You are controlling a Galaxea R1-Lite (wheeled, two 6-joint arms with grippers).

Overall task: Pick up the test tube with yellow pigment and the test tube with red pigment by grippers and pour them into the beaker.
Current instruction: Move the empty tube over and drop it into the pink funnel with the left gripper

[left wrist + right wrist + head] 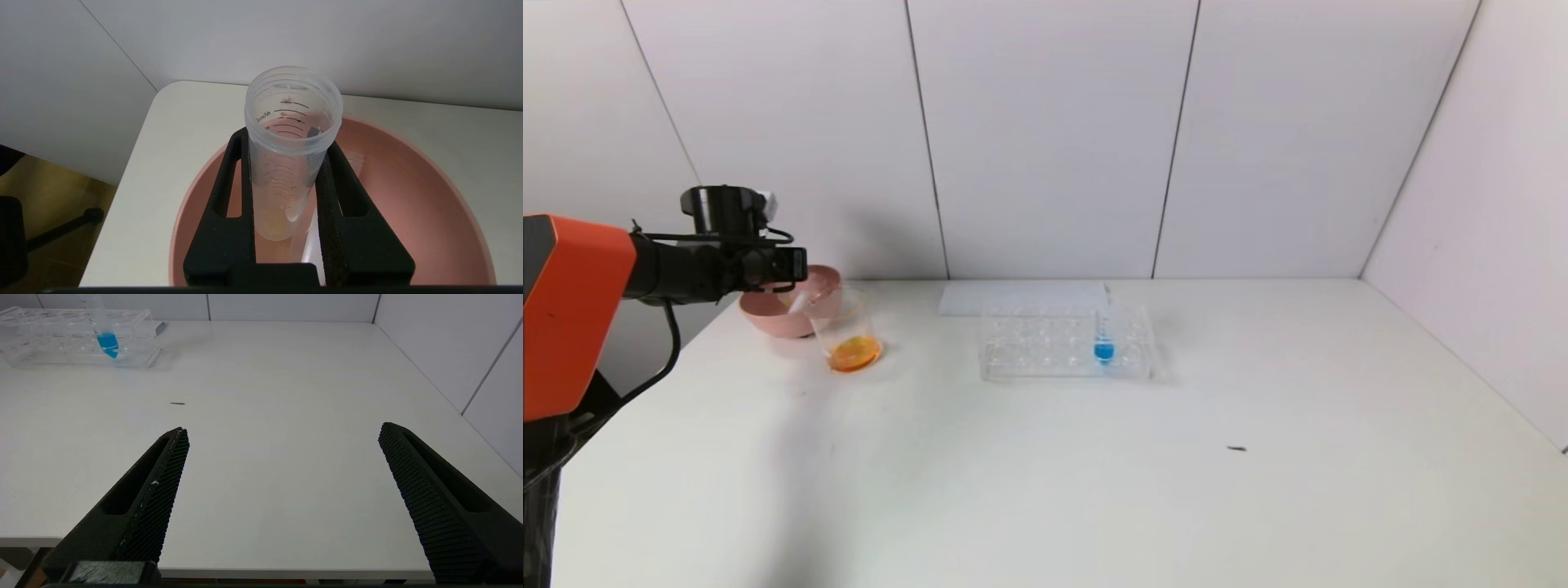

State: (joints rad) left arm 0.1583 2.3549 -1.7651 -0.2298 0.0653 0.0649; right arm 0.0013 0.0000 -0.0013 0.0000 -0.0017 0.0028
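Observation:
My left gripper [286,141] is shut on a clear graduated tube, the test tube with yellow pigment [282,183]. Only a faint yellow trace shows at its round bottom, and its open mouth points toward the wrist camera. It hangs over the pink bowl [429,183]. In the head view that gripper [796,273] is at the far left, just above the bowl [768,318] and beside the beaker [849,335], which holds orange liquid. I cannot make out the test tube with red pigment; a clear tube-like piece [355,159] lies in the bowl. My right gripper [282,428] is open over bare table.
A clear rack [1029,343] stands mid-table with one blue-liquid tube [1103,347] in it. A flat white sheet [1021,296] lies behind it. A small dark speck [1236,448] sits on the table. The left table edge runs close to the bowl.

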